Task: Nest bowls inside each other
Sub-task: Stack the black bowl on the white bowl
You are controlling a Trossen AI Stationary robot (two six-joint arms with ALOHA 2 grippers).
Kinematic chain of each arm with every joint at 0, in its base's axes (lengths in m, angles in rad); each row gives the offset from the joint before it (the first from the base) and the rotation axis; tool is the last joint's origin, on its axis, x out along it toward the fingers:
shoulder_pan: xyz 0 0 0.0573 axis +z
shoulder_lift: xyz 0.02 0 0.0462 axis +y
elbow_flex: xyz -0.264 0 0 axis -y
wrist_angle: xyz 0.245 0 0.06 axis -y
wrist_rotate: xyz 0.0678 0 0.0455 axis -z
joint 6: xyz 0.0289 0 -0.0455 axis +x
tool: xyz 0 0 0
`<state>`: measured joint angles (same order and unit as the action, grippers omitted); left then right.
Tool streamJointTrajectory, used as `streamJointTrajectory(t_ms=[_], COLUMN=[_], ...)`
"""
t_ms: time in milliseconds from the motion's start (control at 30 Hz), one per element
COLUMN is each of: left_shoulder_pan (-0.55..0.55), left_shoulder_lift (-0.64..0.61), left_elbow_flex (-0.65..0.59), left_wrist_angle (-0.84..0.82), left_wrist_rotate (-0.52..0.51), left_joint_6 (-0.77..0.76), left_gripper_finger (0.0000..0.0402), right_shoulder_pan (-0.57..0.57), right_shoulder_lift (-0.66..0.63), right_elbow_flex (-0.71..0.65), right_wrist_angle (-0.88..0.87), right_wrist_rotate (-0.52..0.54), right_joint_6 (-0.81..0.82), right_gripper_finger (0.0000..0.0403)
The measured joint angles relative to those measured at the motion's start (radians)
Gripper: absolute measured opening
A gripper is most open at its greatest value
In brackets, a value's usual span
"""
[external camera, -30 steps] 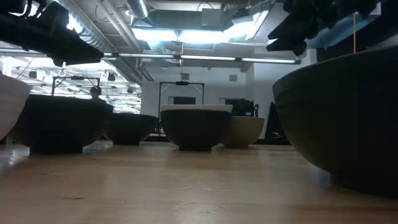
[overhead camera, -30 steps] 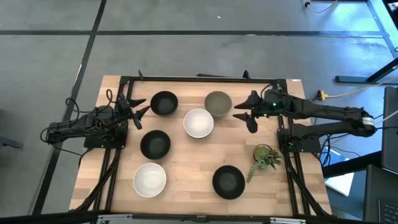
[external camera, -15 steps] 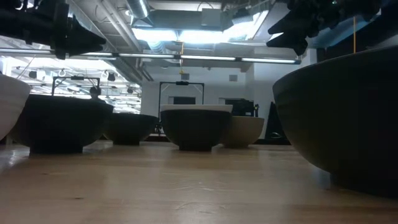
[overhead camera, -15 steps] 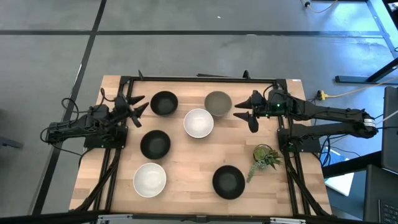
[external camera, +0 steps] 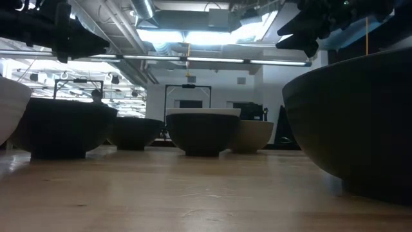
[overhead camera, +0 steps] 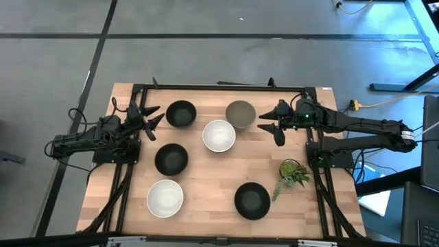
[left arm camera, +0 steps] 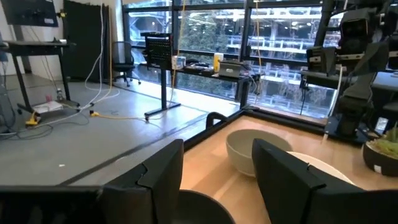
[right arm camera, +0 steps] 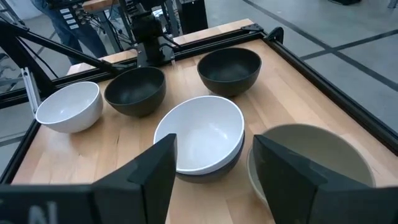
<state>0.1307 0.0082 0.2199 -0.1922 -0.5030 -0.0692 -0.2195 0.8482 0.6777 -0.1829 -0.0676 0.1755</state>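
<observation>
On the wooden table (overhead camera: 206, 175) stand a black bowl (overhead camera: 181, 113), a grey-green bowl (overhead camera: 241, 114), a white bowl (overhead camera: 219, 136), a black bowl (overhead camera: 171, 159), a white bowl (overhead camera: 165, 197) and a black bowl (overhead camera: 252, 200). In the right wrist view the middle white bowl (right arm camera: 199, 137) sits inside a dark bowl (right arm camera: 214, 171). My left gripper (overhead camera: 149, 114) is open in the air, left of the far black bowl. My right gripper (overhead camera: 269, 127) is open in the air, right of the grey-green bowl (right arm camera: 311, 155).
A green plant sprig (overhead camera: 293, 173) lies near the table's right edge. A black frame (overhead camera: 219, 87) runs along the table's far edge and sides. Bare wood lies between the near white bowl and the near black bowl.
Both grippers have risen a little above the table, then kept still. Both stay open. No bowl has moved.
</observation>
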Motion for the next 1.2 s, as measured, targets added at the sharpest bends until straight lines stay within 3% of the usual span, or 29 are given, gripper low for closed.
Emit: streamJointTrajectory(t_ms=[233,400,967,1200], left_shoulder_pan=[0.0,0.0,0.0,0.015], left_shoulder_lift=[0.03,0.123,0.63,0.798], left_elbow_flex=[0.001,0.001,0.305,0.374], left_wrist_angle=[-0.024,-0.024,-0.298,-0.411], left_wrist_rotate=[0.018,0.06,0.118,0.109], left_joint_6=[-0.005,-0.005,0.002,0.016], left_gripper_finger=[0.0186,0.0186,0.0173,0.0173], right_shoulder_pan=[0.0,0.0,0.0,0.0], right_shoulder_lift=[0.001,0.001,0.003,0.003], right_elbow_flex=[0.0,0.0,0.0,0.0], right_wrist_angle=[-0.001,0.0,0.0,-0.001], right_wrist_rotate=[0.091,0.094,0.102,0.102], right_joint_6=[-0.001,0.0,0.002,0.003], right_gripper_finger=[0.0211,0.0211,0.0211,0.0211])
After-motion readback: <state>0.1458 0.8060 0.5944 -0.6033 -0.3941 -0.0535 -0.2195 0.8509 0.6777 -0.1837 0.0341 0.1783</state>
